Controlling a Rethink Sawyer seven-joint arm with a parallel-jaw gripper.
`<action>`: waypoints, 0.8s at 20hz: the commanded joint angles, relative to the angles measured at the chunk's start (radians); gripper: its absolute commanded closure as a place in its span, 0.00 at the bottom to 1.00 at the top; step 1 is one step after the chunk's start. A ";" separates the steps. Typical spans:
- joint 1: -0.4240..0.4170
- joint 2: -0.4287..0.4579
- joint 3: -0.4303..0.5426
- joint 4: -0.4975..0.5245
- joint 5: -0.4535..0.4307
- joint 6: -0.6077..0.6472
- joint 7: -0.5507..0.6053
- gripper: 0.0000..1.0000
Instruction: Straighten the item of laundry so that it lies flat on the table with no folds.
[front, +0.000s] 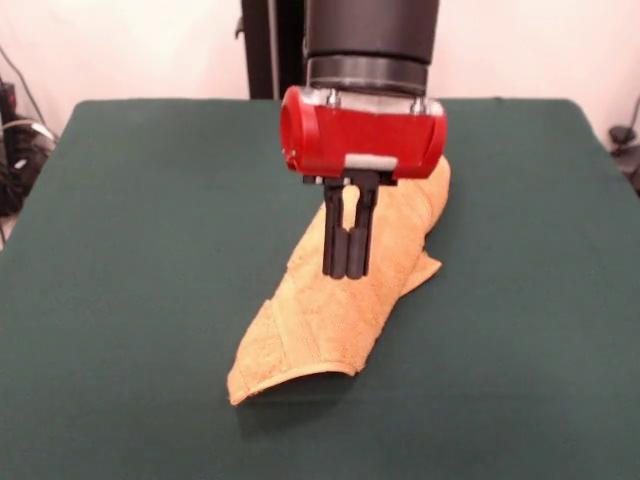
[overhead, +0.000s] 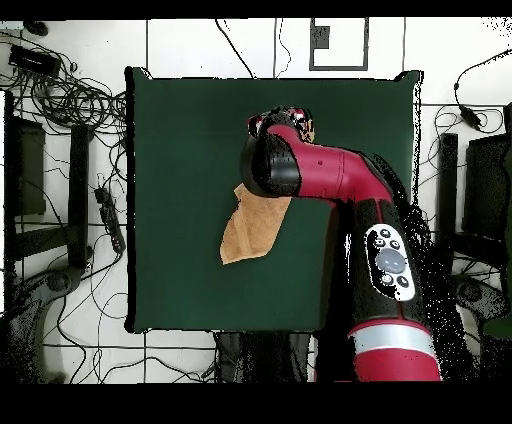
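The towel (front: 345, 290) lies folded in a long ridge near the middle of the tabletop (front: 140, 250), the only obstacle on it. The hand (front: 347, 255) hangs well above the ridge, fingers together. Bare felt runs open to all four edges and corners.

Even, soft light falls from above — no glare on the table (front: 120, 250). A faint shadow sits under the raised near edge of the towel (front: 340, 310). The front view is slightly soft overall.
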 joint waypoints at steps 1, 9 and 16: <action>-0.055 0.070 0.225 0.021 0.034 0.103 0.060 1.00; -0.174 0.078 0.422 0.075 -0.001 0.152 -0.036 1.00; -0.127 0.089 0.361 0.000 0.019 0.373 -0.024 1.00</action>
